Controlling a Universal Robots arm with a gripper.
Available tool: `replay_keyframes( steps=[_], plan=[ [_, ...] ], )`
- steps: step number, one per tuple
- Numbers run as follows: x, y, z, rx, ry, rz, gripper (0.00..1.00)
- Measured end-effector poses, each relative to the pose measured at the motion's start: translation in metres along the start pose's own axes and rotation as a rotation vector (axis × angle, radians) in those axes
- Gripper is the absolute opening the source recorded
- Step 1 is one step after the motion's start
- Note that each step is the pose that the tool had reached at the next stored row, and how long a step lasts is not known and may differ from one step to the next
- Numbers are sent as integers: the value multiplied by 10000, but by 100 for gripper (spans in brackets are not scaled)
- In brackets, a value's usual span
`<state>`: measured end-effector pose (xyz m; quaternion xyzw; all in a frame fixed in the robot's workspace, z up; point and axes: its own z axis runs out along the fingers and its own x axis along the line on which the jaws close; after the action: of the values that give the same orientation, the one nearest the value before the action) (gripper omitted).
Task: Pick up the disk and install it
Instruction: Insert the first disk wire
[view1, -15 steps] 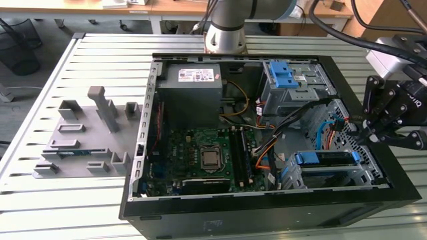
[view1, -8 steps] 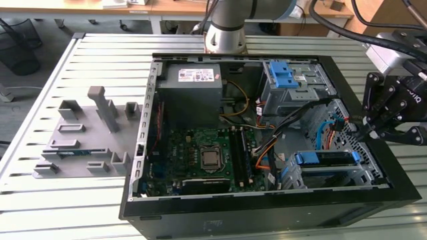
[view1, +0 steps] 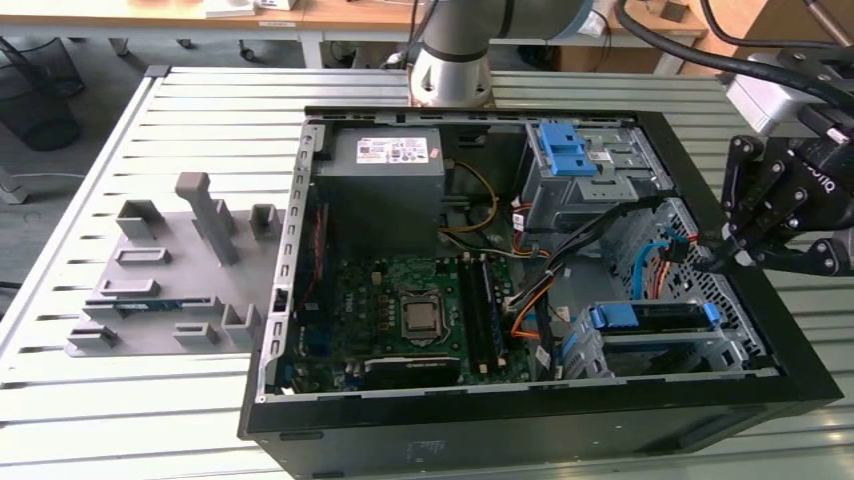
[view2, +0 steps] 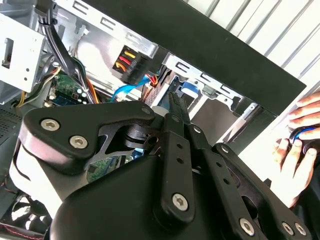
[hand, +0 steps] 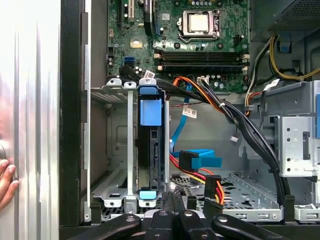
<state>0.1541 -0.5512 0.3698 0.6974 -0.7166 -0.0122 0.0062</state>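
1. gripper (hand: 172, 199): empty. The fingers (view2: 176, 107) are drawn together with nothing between them. It is poised at the open case's edge on the exterior view's right, tips aimed inward at the drive cage.

2. disk (hand: 150, 150): directly ahead of the fingertips and close, standing on edge in a slot of the drive cage (hand: 129, 150). Its long axis runs straight away from the fingers toward the motherboard. Blue carrier tabs show at its near and far ends. Judged seated in its bay, not loose.

3. Edges: cage rails flank the disk closely on both sides. The black case wall (hand: 70, 125) lies beyond the rails on one side.

4. Open room: bare case floor beside the cage, crossed by a blue data cable (hand: 197, 159) and red-yellow power leads, just beside the disk.

5. Farther in: motherboard (hand: 200, 50), then power supply (view1: 387, 170).

6. Outside the case: a person's hand (hand: 6, 182) on the slatted surface (view1: 200, 110), and a grey fixture (view1: 174, 270) well apart, on the exterior view's left.
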Motion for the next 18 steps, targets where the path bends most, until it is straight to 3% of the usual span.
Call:
replay_keyframes(
  steps=[5,12,18],
  plan=[
    [-63,2,-18,1,32,1,11],
    [-185,5,-18,4,137,4,11],
    [-247,7,-31,5,170,5,11]
  ],
)
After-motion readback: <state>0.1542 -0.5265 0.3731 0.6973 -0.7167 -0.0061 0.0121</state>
